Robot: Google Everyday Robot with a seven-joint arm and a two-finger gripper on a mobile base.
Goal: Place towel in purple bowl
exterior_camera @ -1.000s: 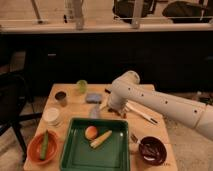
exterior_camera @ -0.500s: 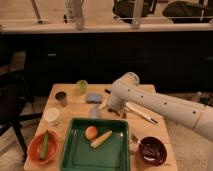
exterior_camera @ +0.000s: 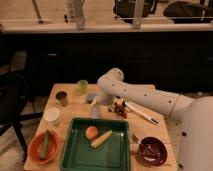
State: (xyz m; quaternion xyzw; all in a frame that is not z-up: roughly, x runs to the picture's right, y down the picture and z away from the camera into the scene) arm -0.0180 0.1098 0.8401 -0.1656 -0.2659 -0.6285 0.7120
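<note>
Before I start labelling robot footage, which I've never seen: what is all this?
One camera looks down on a wooden table. The white jointed arm belongs to a mobile robot. Its gripper hangs close to the blue folded towel, and I cannot tell whether it holds anything. Also on the table are a green plastic tray holding a round orange fruit, an orange bowl, and the dark purple bowl at the right, where the towel should go.

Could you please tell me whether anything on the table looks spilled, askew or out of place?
Nothing stands out: no spill or damage shows. The tool hangs low beside the blue towel, just behind the green tray. The purple bowl sits upright at the near right corner of the table.
</note>
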